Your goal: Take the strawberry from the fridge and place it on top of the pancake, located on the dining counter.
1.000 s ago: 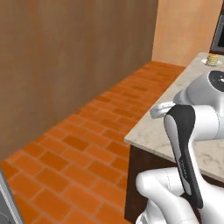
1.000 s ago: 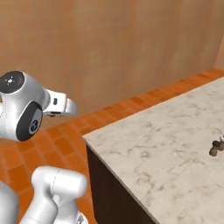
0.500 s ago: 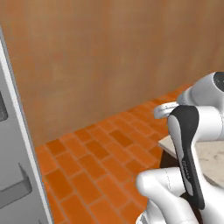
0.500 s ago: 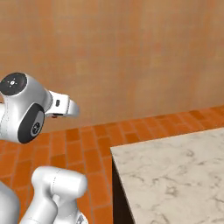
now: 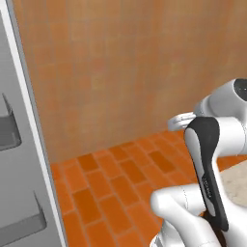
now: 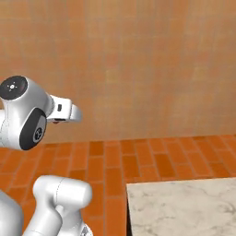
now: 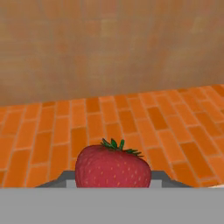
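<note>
The pincer (image 7: 113, 183) is clenched on the strawberry (image 7: 113, 168), which sits between its tips above the orange brick floor (image 7: 109, 122). A corner of the dining counter (image 6: 184, 207) shows at the lower right in the right base view, and the fridge (image 5: 19, 169) stands at the left edge in the left base view.

Likely kitchen, fridge (image 5: 21, 144), stone counter (image 6: 184, 207)

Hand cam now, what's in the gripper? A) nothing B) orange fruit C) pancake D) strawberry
D: the hand view shows the red strawberry with its green leafy top sitting between the gripper fingers, above the orange brick floor.
</note>
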{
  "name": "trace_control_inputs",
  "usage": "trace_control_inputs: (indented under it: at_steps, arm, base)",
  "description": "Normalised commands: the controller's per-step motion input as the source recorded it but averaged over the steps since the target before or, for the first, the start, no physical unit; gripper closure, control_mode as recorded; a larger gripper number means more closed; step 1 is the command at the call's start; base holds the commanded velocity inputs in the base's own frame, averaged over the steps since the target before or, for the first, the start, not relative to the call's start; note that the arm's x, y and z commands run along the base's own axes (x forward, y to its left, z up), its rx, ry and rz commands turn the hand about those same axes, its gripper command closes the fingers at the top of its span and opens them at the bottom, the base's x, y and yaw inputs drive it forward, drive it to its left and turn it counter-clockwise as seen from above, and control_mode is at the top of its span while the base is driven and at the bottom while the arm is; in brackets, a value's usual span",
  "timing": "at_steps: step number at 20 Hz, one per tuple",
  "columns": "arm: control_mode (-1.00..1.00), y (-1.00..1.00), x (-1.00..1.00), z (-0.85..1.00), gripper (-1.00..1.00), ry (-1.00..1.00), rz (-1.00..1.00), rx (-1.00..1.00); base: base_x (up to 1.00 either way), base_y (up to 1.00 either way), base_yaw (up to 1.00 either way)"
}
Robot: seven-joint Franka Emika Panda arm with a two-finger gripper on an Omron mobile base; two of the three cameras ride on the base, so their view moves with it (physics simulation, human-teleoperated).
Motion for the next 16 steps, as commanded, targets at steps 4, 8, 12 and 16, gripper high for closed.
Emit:
trace_control_inputs:
  at_steps: [4,8,12,16]
  arm:
    - [1.0,0.0,0.0,0.0,1.0,0.0,0.0,0.0]
    - [1.0,0.0,0.0,0.0,1.0,0.0,0.0,0.0]
    - [1.0,0.0,0.0,0.0,1.0,0.0,0.0,0.0]
    - [1.0,0.0,0.0,0.0,1.0,0.0,0.0,0.0]
  base:
    - [1.0,-0.05,0.0]
    - [1.0,-0.02,-0.1]
    - [1.0,-0.01,-0.4]
    - [1.0,0.0,-0.62]
